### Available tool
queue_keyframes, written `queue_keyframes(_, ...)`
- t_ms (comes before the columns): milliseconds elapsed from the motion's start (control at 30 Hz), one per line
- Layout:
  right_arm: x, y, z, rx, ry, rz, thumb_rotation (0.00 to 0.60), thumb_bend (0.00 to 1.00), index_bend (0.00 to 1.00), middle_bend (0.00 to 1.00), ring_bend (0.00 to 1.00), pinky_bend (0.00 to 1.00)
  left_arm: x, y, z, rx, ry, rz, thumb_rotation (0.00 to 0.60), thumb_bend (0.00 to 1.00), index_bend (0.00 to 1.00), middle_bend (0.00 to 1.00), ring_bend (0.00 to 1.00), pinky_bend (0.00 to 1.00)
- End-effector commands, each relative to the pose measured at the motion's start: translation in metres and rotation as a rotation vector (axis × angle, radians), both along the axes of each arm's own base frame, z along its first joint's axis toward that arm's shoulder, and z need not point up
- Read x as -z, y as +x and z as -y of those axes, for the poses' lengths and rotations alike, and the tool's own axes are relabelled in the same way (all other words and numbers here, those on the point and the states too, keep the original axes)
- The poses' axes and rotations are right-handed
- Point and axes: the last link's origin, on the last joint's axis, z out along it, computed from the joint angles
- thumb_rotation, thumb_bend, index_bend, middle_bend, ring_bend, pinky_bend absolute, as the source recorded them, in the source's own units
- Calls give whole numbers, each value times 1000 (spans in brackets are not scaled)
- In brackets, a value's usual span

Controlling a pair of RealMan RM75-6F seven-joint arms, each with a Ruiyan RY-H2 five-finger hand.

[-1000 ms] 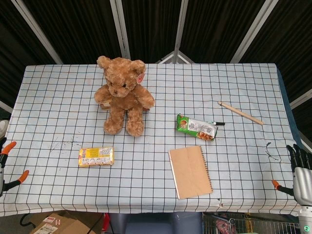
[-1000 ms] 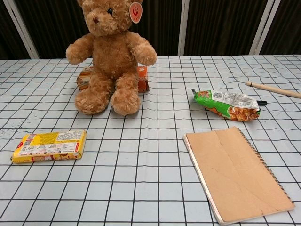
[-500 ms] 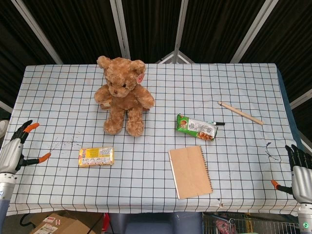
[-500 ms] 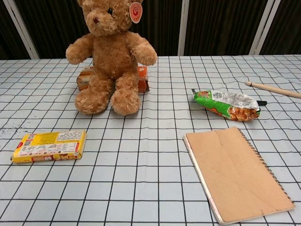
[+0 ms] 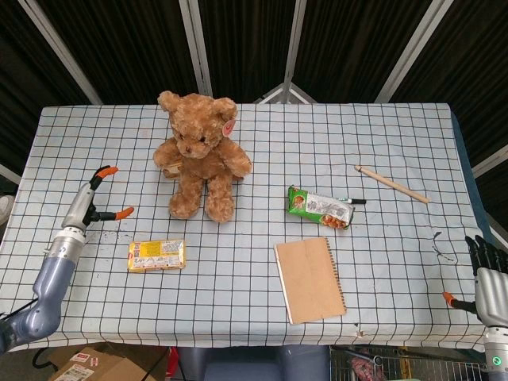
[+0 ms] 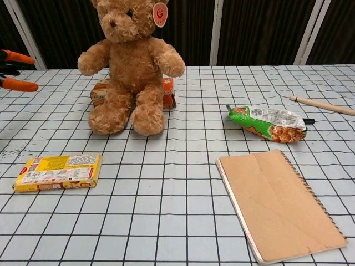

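My left hand [image 5: 89, 203] hovers over the table's left side with its orange-tipped fingers [image 6: 16, 57] spread and nothing in it. It is above and left of a yellow packet [image 5: 157, 255] [image 6: 59, 171] and left of a brown teddy bear [image 5: 200, 155] [image 6: 132, 66]. An orange box [image 6: 166, 92] lies behind the bear. My right hand [image 5: 490, 278] stays off the table's front right corner, fingers apart and holding nothing.
A green snack bag [image 5: 319, 207] [image 6: 268, 123] with a black pen [image 5: 355, 201] behind it lies right of centre. A brown spiral notebook [image 5: 309, 279] [image 6: 278, 204] is near the front edge. A wooden stick [image 5: 392, 184] [image 6: 321, 105] lies at the right. Checked cloth [image 5: 262, 135] covers the table.
My left hand has moved from off the table's front left edge inward over the cloth, toward the bear. The right hand has barely shifted.
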Motion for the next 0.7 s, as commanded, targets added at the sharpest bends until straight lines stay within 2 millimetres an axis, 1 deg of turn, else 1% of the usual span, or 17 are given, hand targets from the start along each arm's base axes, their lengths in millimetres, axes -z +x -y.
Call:
queue_keyframes(33, 0, -2, 2, 8, 1, -2, 600, 126, 0, 0, 0, 0, 20, 11, -22, -18, -13, 120, 600, 204, 150, 0, 0, 0)
queue_keyframes(200, -1, -5, 3, 21, -4, 0, 600, 124, 0, 0, 0, 0, 34, 15, -36, -30, 20, 213, 600, 203, 150, 7, 0, 0)
queue_keyframes(400, -2, -8, 5, 32, -4, 4, 600, 125, 0, 0, 0, 0, 45, 23, -52, -39, 68, 300, 600, 186, 151, 8, 0, 0)
queue_keyframes(567, -1, -10, 6, 39, 1, 5, 600, 125, 0, 0, 0, 0, 51, 29, -64, -50, 87, 357, 600, 184, 151, 13, 0, 0)
queue_keyframes(700, -1, -11, 8, 43, -2, 5, 600, 125, 0, 0, 0, 0, 54, 35, -76, -60, 89, 388, 600, 184, 161, 41, 0, 0)
